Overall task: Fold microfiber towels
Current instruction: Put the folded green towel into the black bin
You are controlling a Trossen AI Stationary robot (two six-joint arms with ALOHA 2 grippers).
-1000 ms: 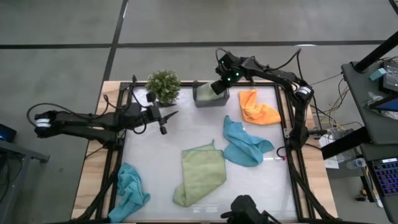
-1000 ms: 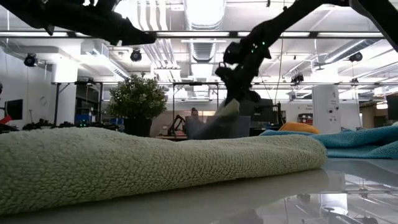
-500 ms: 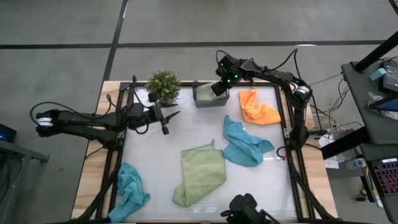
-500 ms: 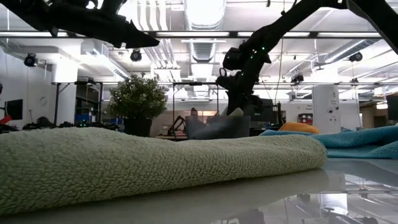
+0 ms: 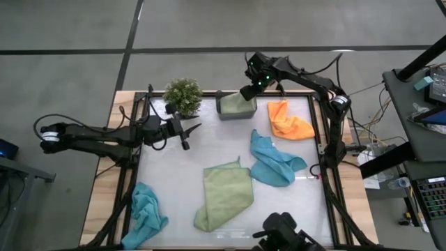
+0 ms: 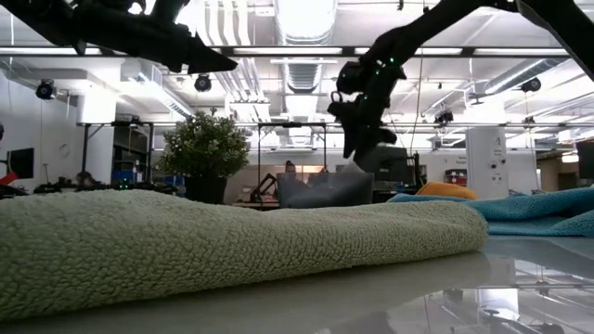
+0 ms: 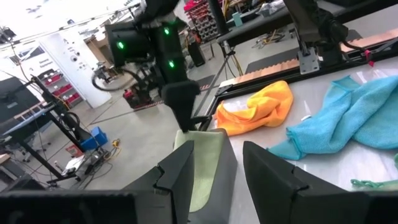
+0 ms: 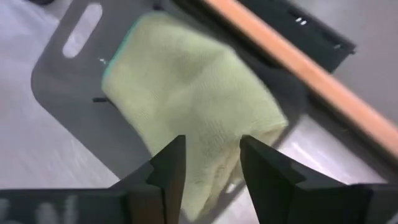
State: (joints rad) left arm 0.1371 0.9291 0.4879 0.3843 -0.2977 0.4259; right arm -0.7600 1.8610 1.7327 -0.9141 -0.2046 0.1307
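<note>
A folded light green towel (image 8: 186,99) lies in the grey bin (image 8: 62,87) at the table's far edge, one end sticking up above the rim (image 6: 357,172). My right gripper (image 8: 211,165) hovers open just above it (image 5: 245,93), touching nothing. My left gripper (image 5: 191,132) stands open and level over the table's left part, pointing at the bin, nothing between its fingers (image 7: 217,168). Another light green towel (image 5: 224,195) lies roughly folded at the front middle, a teal one (image 5: 275,162) crumpled to its right, an orange one (image 5: 289,122) far right, a second teal one (image 5: 145,213) at the front left corner.
A small potted plant (image 5: 183,96) stands left of the bin at the far edge. A dark frame (image 5: 322,139) runs around the white tabletop. Bare tabletop lies between my left gripper and the front green towel.
My right gripper has opened and let go of the folded light green towel, which has dropped from hanging below the fingers into the bin. The gripper has then risen a little above the bin.
</note>
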